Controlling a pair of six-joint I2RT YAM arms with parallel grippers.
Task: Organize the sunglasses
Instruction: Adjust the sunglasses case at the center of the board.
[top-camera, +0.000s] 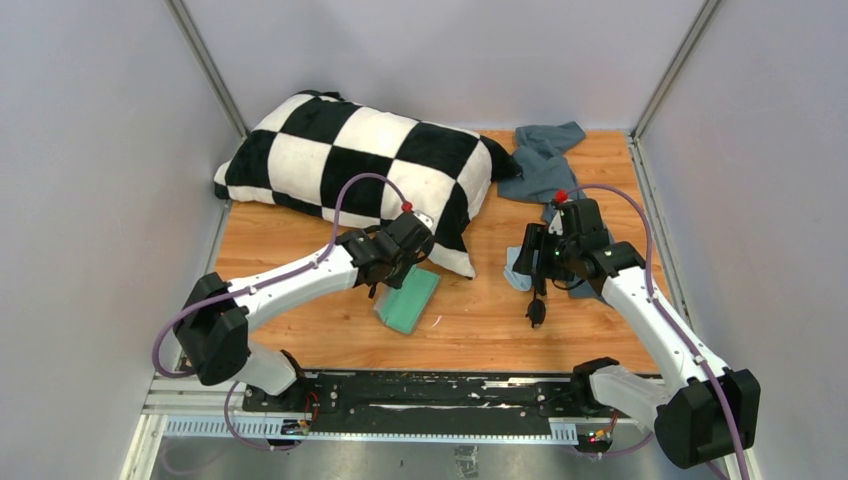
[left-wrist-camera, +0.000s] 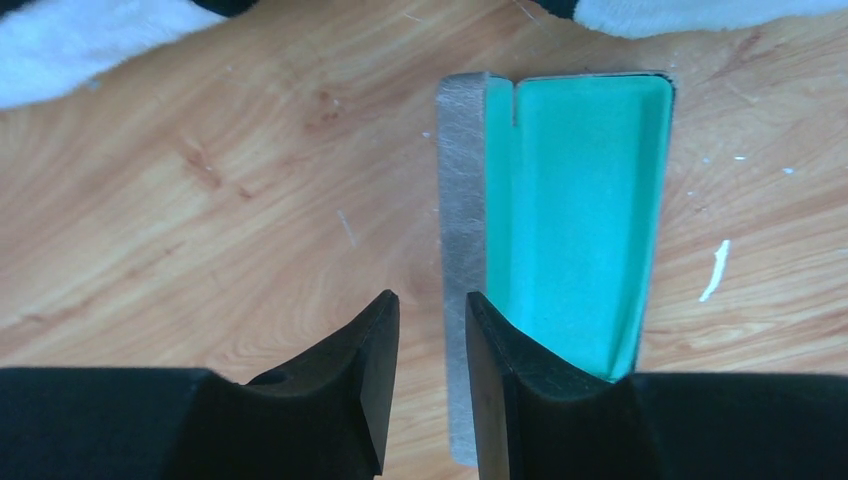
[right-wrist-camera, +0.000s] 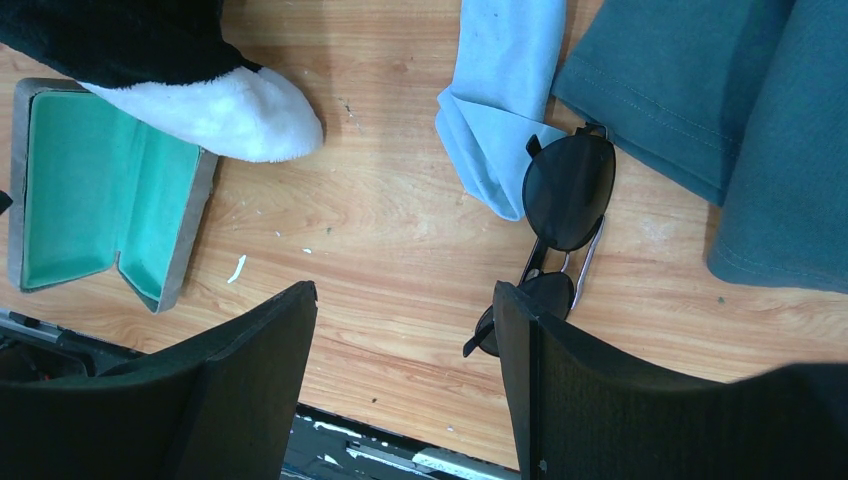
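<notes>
Nearest the right wrist camera, the two black fingers of the right gripper (right-wrist-camera: 405, 295) are seen spread wide over bare wood, with nothing gripped. The sunglasses (right-wrist-camera: 567, 190) are laid flat on the table (right-wrist-camera: 380, 240), well to the right of the open case (right-wrist-camera: 100, 190). One dark lens is in full view, and the other is partly hidden behind the finger farther from the case. The visible lens is touched by a folded light-blue cloth (right-wrist-camera: 500, 90), which lies on the same side of the case. A dark teal garment (right-wrist-camera: 720, 100) is spread farther still from the case, just beside the sunglasses. The case is grey outside and lined in green, and its lining is turned upward. A white corner of the checked pillow (top-camera: 360, 155) is seen just beside the case's far end. The left gripper (left-wrist-camera: 430, 302) is held low over the case with its fingers set narrow. The grey side wall is seen in the gap, but it is not pinched.
</notes>
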